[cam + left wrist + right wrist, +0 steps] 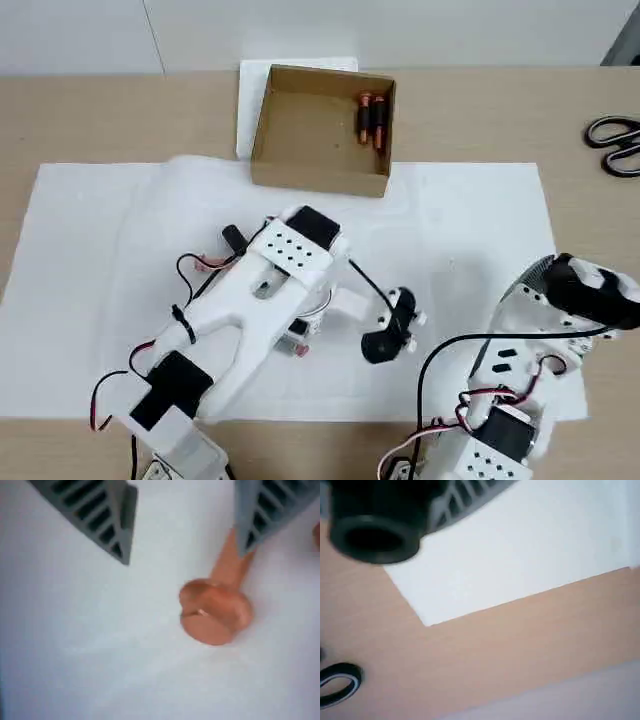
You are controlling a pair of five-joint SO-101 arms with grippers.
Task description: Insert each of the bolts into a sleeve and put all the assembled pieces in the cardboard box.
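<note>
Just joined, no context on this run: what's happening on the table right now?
The left gripper hangs open over a copper bolt lying on the white sheet, with one of its fingers at the bolt's shaft. The right gripper holds a black sleeve up off the table, near the sheet's corner. What look like two assembled pieces already lie in the cardboard box.

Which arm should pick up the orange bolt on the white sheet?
Left. Its open fingers hang right over the bolt on the white sheet. The right arm's fingers are busy holding a black sleeve near the sheet's corner.
</note>
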